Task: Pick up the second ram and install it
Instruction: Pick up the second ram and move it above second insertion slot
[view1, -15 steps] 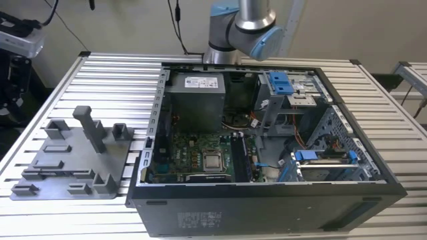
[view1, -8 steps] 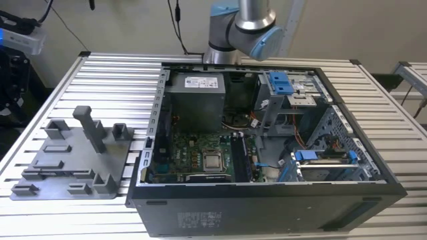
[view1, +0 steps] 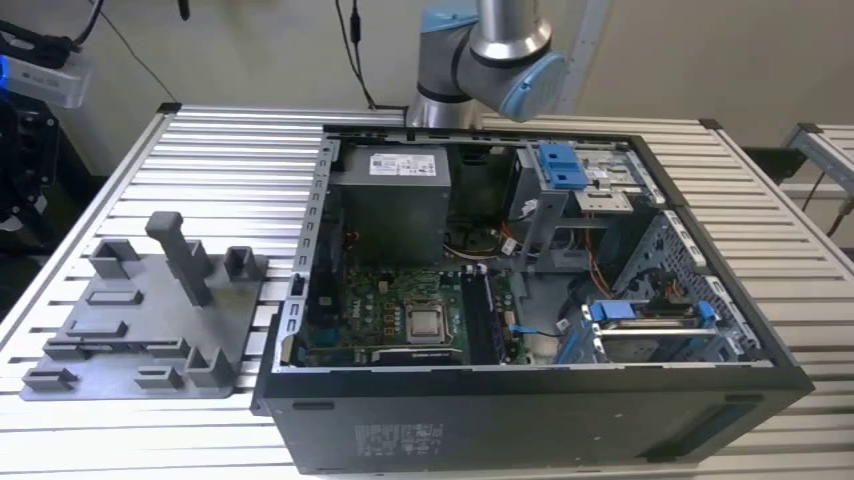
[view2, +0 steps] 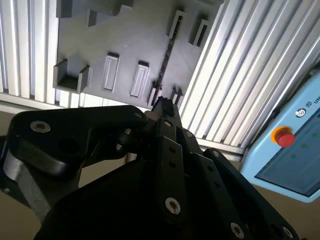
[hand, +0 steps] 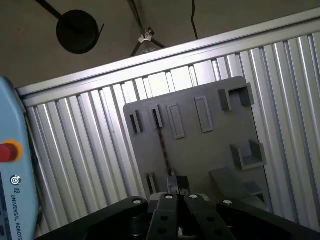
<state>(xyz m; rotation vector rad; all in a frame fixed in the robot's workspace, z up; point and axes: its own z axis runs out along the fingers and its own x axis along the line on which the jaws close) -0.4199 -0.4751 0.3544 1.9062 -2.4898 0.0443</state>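
Observation:
The second ram (hand: 163, 147) stands on its long edge in a slot of the grey fixture plate (hand: 210, 150), seen as a thin dark strip in both wrist views (view2: 167, 60). My gripper (hand: 177, 184) hangs high above the plate, over the middle of the stick and well clear of it. Its black fingers (view2: 163, 107) are drawn together with nothing between them. In the exterior view the grey fixture plate (view1: 147, 330) lies on the slatted table at that view's left. Beside it stands the open computer case (view1: 534, 300), with the motherboard (view1: 400, 310) exposed.
The arm's column (view1: 487, 50) rises behind the case. A tall grey post (view1: 180, 255) and several low holders stand up from the fixture plate. A light blue pendant with a red button (view2: 285, 137) sits past the table's edge. The case holds blue drive brackets (view1: 561, 165) and cables.

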